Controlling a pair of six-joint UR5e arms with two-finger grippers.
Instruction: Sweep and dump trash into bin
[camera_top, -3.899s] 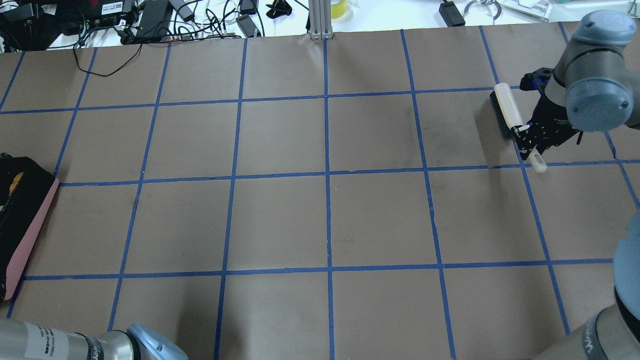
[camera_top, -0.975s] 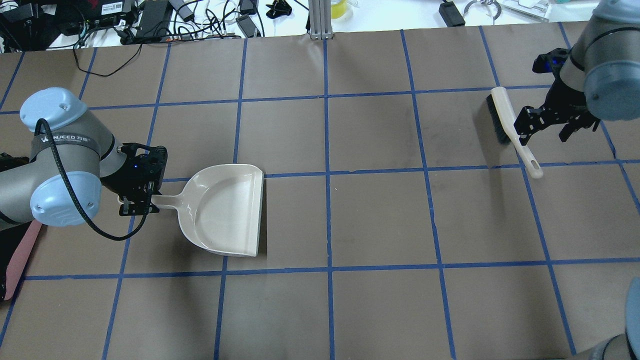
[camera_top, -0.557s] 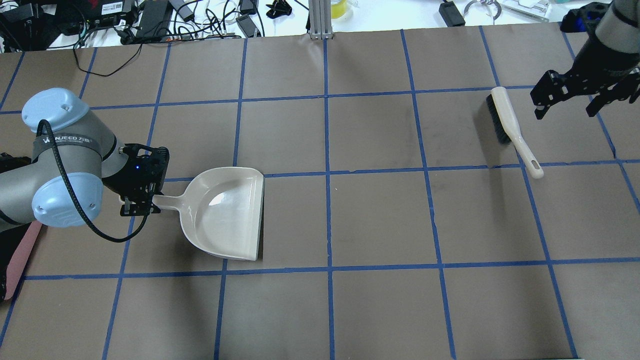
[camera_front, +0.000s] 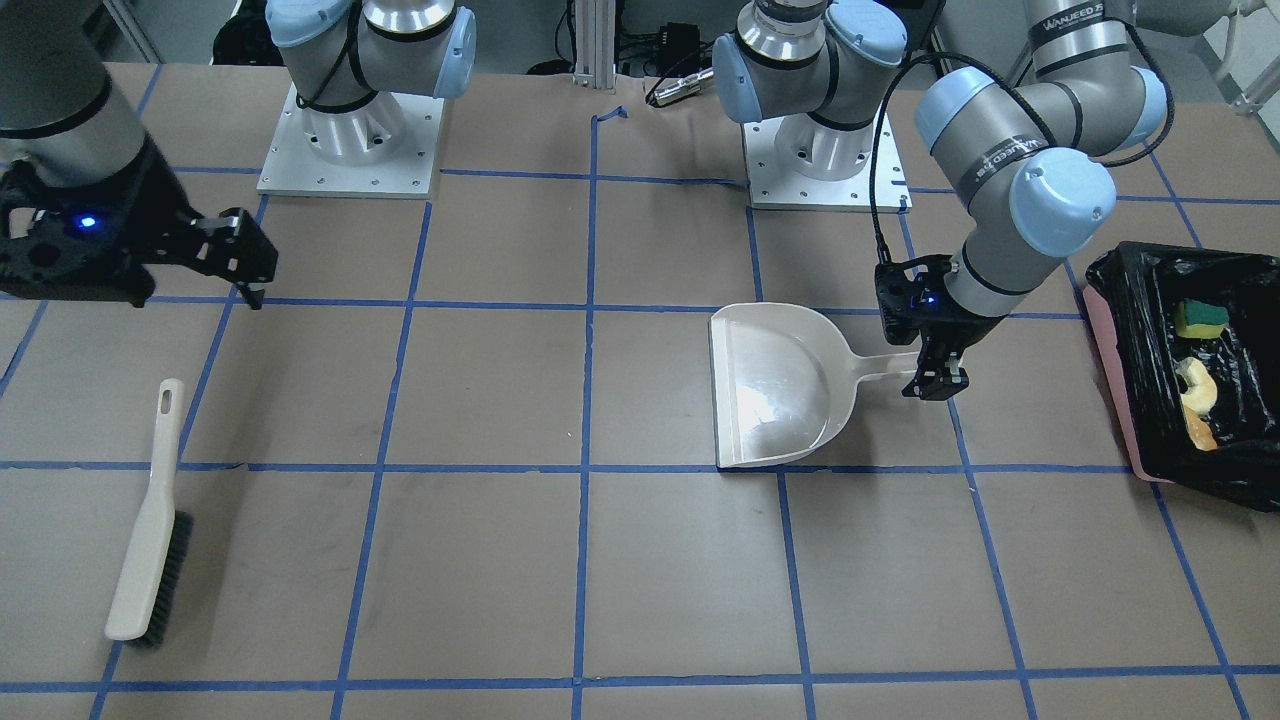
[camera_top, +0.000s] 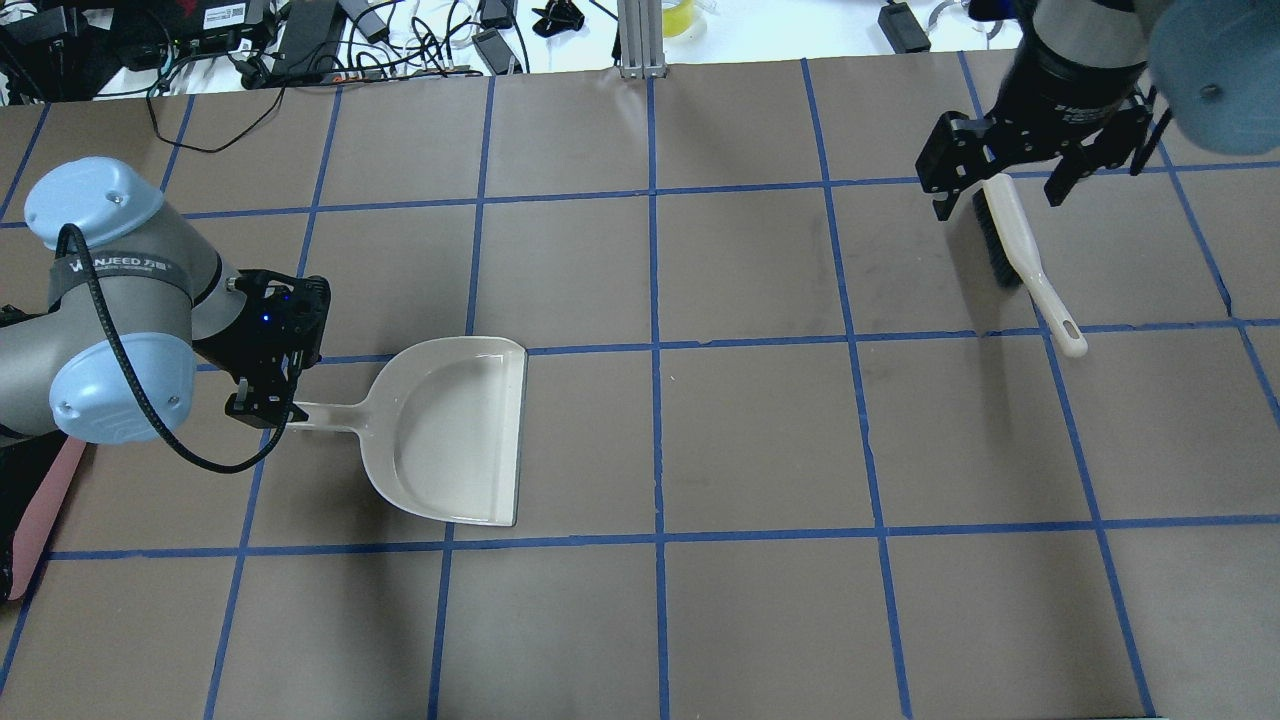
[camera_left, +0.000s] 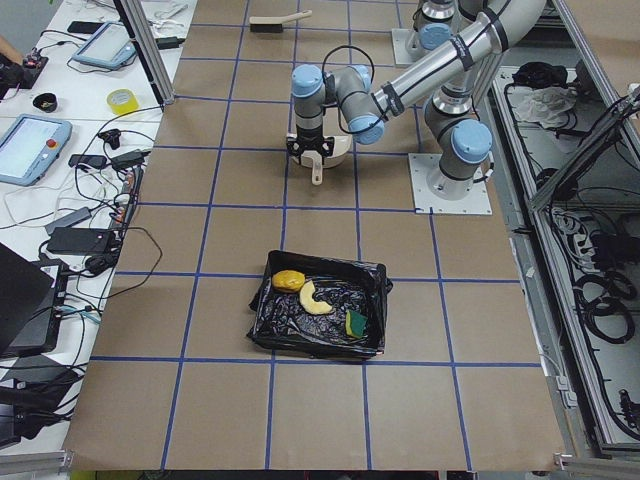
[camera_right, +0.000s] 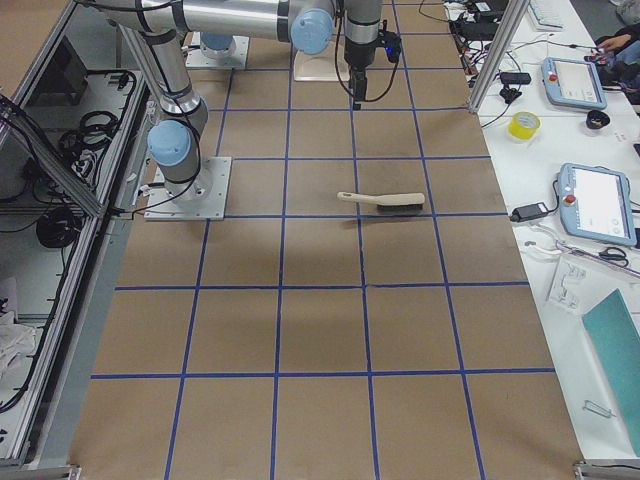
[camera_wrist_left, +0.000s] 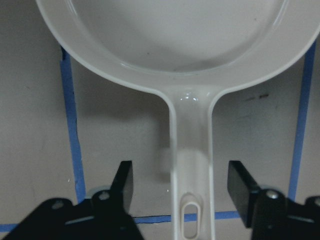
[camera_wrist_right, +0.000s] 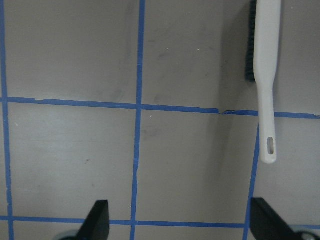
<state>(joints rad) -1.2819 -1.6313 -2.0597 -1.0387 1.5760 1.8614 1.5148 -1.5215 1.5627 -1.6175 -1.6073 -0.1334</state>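
Note:
The trash lies inside the bin (camera_left: 372, 276), a pink box (camera_front: 1110, 370) lined with a black bag: a potato-like lump (camera_left: 288, 281), a croissant (camera_front: 1193, 385) and a yellow-green sponge (camera_front: 1200, 318). The cream dustpan (camera_top: 450, 430) lies flat on the table, empty. My left gripper (camera_wrist_left: 182, 182) is open, its fingers (camera_wrist_left: 125, 180) standing on either side of the dustpan handle (camera_wrist_left: 192, 150) without touching it. The cream brush (camera_top: 1010, 235) lies on the table at the far right. My right gripper (camera_top: 1000, 190) hangs open above the table, left of the brush, holding nothing.
Brown paper with a blue tape grid covers the table (camera_top: 750, 430). Cables and electronics (camera_top: 300, 40) crowd the far edge. The bin's pink edge (camera_top: 40, 510) shows at the near left, beside my left arm. The arm bases (camera_front: 350, 140) stand at the robot's side.
My left gripper has let go of the dustpan handle, which now lies flat. My right gripper, which let the brush go earlier, has swung from its right to its left.

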